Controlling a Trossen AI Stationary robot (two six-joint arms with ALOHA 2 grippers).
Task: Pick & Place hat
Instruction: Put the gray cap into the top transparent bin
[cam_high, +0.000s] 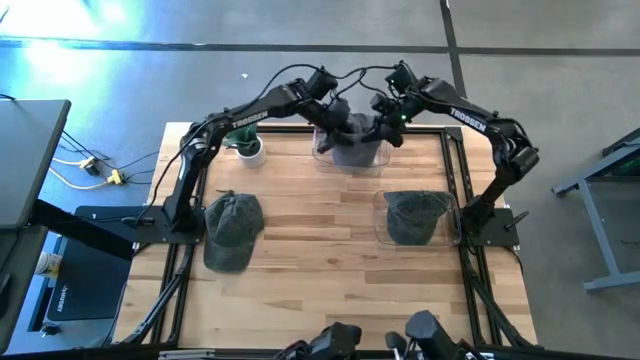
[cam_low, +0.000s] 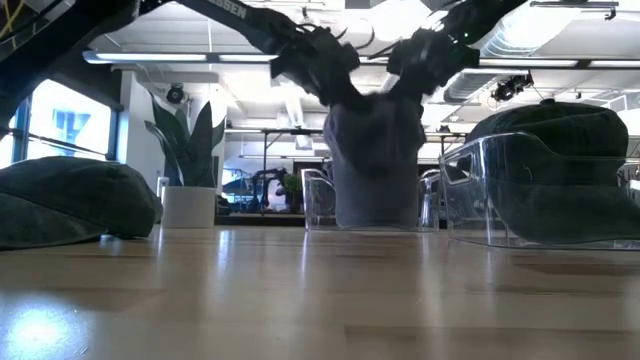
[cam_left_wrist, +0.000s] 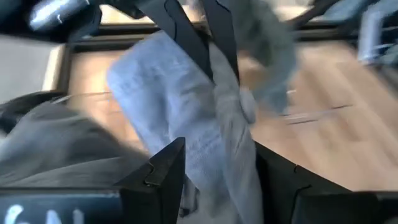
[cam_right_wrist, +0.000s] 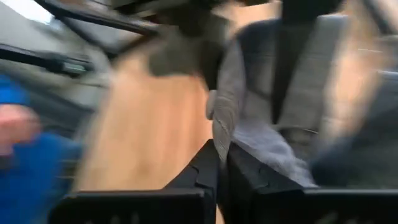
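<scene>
You get even, bright light from overhead, and a blue-white glare washes over the floor (cam_high: 60, 30) at the far left corner of the high view. In the low view the ceiling lights (cam_low: 150, 57) shine along strips, and the tabletop (cam_low: 320, 300) throws back a soft sheen near the camera, where it is out of focus. Both wrist views are heavily smeared; the grey hat (cam_left_wrist: 205, 137) reads as streaks, and the person's blue sleeve (cam_right_wrist: 31, 155) is a blur.

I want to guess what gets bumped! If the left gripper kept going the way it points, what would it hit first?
Probably the grey hat itself: the left gripper already pinches it. Past the fabric lies the clear bin, though depth is hard to judge.
</scene>
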